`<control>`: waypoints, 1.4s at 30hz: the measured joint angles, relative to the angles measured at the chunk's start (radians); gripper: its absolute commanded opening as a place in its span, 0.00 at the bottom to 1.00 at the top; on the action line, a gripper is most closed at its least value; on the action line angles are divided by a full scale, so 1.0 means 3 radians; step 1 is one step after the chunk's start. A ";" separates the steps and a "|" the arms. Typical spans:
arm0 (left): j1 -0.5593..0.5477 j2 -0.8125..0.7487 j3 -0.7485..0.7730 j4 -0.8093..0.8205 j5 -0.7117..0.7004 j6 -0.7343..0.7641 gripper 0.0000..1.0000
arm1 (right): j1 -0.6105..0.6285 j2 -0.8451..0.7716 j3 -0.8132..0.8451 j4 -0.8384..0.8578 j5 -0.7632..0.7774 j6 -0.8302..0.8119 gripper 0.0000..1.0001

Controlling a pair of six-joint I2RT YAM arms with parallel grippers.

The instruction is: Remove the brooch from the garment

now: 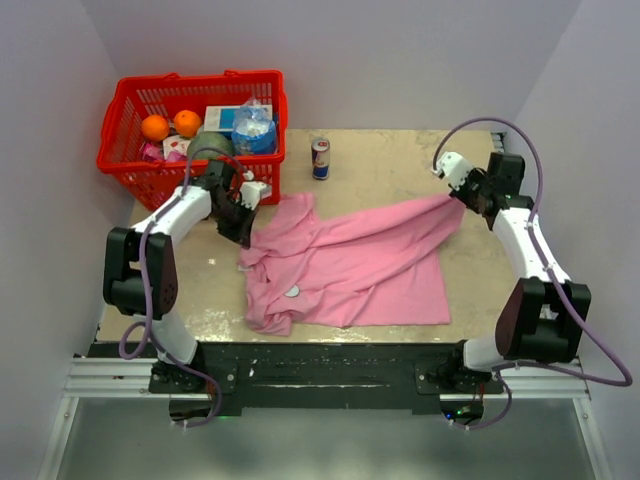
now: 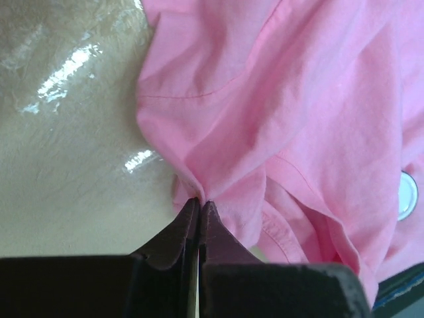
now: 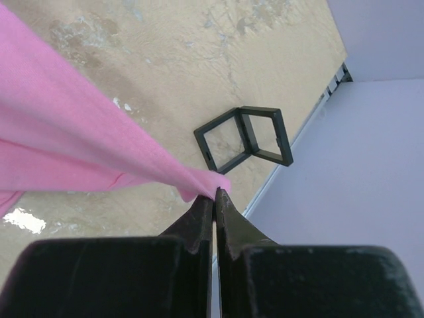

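The pink garment lies spread over the middle of the table. The brooch, a small whitish round disc, sits on its lower left part; in the left wrist view it shows at the right edge. My left gripper is shut on the garment's upper left edge. My right gripper is shut on the garment's right corner and holds it lifted and stretched taut above the table.
A red basket with oranges, a bottle and boxes stands at the back left. A drink can stands behind the garment. A small black pair of open square frames joined at an angle lies near the table's right edge, beside the wall.
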 measured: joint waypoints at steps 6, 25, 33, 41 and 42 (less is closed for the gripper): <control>-0.0003 -0.0029 0.0613 -0.0495 0.0004 0.0175 0.00 | -0.0006 -0.0261 0.0259 -0.0111 0.0141 0.0371 0.00; 0.0009 -0.2280 0.2061 -0.0084 -0.0001 0.0646 0.00 | -0.0045 -0.1881 0.2215 -0.0736 0.0715 0.1136 0.00; 0.0009 -0.2312 0.2721 -0.0228 -0.0033 0.0678 0.00 | -0.0045 -0.2088 0.2607 -0.0914 0.0856 0.1245 0.00; 0.0009 -0.2491 0.2558 -0.0146 -0.0008 0.0698 0.00 | -0.0045 -0.2118 0.2289 -0.0902 0.0856 0.1269 0.00; 0.0009 -0.2506 0.2425 -0.0135 0.0023 0.0706 0.00 | -0.0045 -0.2143 0.2117 -0.0860 0.0832 0.1256 0.00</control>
